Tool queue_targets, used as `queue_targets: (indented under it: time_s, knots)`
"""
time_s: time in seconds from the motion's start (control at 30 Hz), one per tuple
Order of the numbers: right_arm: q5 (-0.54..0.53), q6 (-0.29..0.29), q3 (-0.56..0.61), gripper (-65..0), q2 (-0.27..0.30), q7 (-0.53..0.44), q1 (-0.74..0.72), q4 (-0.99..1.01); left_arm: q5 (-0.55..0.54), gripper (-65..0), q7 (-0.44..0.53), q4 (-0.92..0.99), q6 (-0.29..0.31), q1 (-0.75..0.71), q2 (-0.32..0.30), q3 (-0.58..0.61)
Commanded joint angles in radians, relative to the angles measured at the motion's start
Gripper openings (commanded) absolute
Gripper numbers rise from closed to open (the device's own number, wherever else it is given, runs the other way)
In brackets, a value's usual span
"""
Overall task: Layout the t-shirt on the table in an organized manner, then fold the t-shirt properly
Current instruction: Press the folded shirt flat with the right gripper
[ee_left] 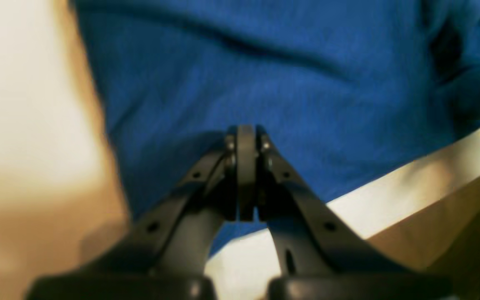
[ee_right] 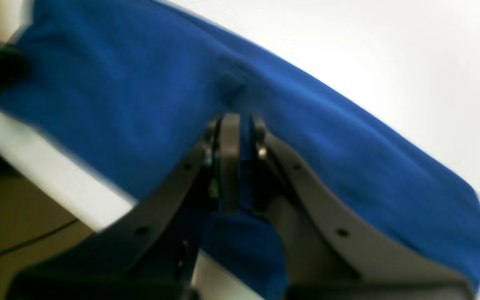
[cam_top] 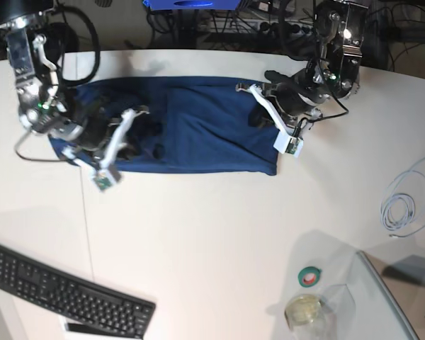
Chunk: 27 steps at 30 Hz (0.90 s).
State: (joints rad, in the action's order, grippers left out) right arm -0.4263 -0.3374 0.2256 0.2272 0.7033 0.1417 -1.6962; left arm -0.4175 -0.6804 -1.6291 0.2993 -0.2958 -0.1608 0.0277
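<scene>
One t-shirt (ee_left: 265, 75) filled the left wrist view, its blue cloth spread just beyond the left gripper (ee_left: 246, 166), whose jaws were pressed together with no cloth visibly between them. Pale desk (ee_left: 23, 104) showed to the side of the fabric and below its lower edge.

One folded stretch of the same t-shirt (ee_right: 140, 116) crossed the right wrist view on a slant. The right gripper (ee_right: 242, 162) had its jaws drawn narrow, and a strip of blue cloth showed between them from below, but they were not pinching the fabric. White desk (ee_right: 390, 50) lay beyond the far edge of the cloth.

From the base view, the single t-shirt (cam_top: 198, 127) lay as a long dark blue band across the far part of the white desk (cam_top: 212, 241). Two arms reached onto it: the right gripper (cam_top: 131, 134) over its left portion, the left gripper (cam_top: 262, 110) near its right end. Elsewhere on the desk were one black keyboard (cam_top: 71, 290), one coil of pale cable (cam_top: 404, 209), one roll of green tape (cam_top: 309, 277), and one clear cup (cam_top: 304, 312) holding a yellowish content I cannot identify.
</scene>
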Motion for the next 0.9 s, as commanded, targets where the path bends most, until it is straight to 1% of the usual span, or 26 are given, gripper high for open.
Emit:
queue_targets:
  time_s: [0.0,0.1,0.2,0.3,0.4,0.57,0.73,0.87]
  knots:
    - [-0.016,-0.004,0.031,-60.2,-0.002,-0.018,-0.026,-0.012,-0.001,-65.0,0.026,0.014,0.004,-0.004,-0.006,-0.002]
    - [-0.023,-0.002,0.12,-60.2,-0.013,-0.018,-0.08,0.041,-0.001,-65.0,0.075,0.08,0.002,-0.009,-0.006,-0.002]
    - [-0.016,-0.002,0.186,-60.2,-0.059,-0.024,-0.139,0.143,-0.001,-65.0,0.093,0.117,0.002,-0.024,-0.009,-0.004]
    - [-0.016,-0.007,0.2,-60.2,-0.102,-0.041,-0.207,0.264,-0.001,-65.0,0.093,0.119,0.002,-0.033,-0.01,-0.004]
    - [-0.016,-0.007,0.199,-60.3,-0.13,-0.073,-0.267,0.39,-0.001,-65.0,0.093,0.112,0.002,-0.046,-0.01,-0.004]
    - [-0.021,-0.004,0.185,-60.3,-0.131,-0.142,-0.325,0.555,-0.001,-65.0,0.093,0.092,0.002,-0.056,-0.01,-0.005]
    - [-0.016,-0.001,0.073,-60.5,-0.128,-0.15,-0.33,0.624,-0.001,-65.0,0.093,0.094,0.002,-0.066,-0.01,-0.013]
    - [-0.018,-0.001,0.036,-60.5,-0.125,-0.146,-0.324,0.623,-0.005,-65.0,0.092,0.082,0.004,-0.066,-0.01,-0.013]
